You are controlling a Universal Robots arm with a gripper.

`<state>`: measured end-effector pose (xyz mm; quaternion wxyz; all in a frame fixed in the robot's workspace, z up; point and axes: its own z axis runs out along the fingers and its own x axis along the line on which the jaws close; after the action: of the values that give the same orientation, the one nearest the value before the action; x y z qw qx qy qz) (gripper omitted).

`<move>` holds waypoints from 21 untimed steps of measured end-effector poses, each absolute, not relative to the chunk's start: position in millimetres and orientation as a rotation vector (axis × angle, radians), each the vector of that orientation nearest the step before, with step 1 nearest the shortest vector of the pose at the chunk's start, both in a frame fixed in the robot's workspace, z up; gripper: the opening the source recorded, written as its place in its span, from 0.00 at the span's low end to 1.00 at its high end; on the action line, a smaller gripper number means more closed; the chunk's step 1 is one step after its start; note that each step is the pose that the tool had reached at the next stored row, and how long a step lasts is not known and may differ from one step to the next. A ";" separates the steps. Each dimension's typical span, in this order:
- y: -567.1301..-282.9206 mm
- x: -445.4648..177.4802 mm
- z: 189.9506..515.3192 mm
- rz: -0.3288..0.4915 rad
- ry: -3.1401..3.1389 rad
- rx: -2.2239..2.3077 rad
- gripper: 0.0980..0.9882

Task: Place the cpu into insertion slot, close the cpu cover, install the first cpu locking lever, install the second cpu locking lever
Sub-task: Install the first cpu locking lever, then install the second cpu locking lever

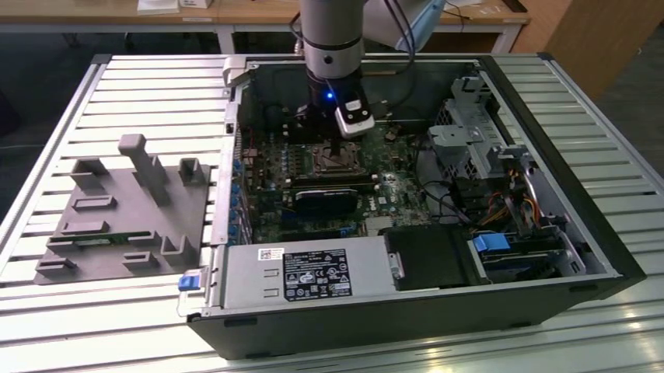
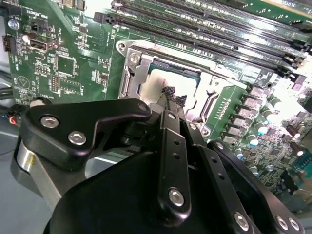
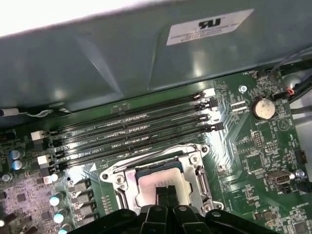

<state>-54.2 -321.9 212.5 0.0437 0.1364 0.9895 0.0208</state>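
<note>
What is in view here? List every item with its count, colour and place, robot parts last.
computer case: one, black, lying open on the slatted table.
slatted table: one, pale grey, under everything.
motherboard: one, green, inside the case.
chip: one, silver-grey, lying in the socket below the end effector.
socket: one, dark frame around the chip, mid-motherboard.
metal cover frame: one, silver, around the chip.
memory slots: four, black, beside the socket.
coin battery: one, silver, on the motherboard.
power supply box: one, grey, at the case's near edge in the exterior view.
holder block: one, grey, on the table at the exterior view's left.
arm: one, grey, reaching down into the case.
end effector: one, black, over the chip.
</note>
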 end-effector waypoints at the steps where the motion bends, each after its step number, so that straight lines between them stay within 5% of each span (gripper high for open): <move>1: -321.9 -54.2 214.8 0.063 3.025 0.417 0.01; 21: -322.5 -54.2 241.8 0.064 3.025 0.417 0.01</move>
<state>-54.2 -322.5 241.8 0.0437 0.1363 0.9895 0.0208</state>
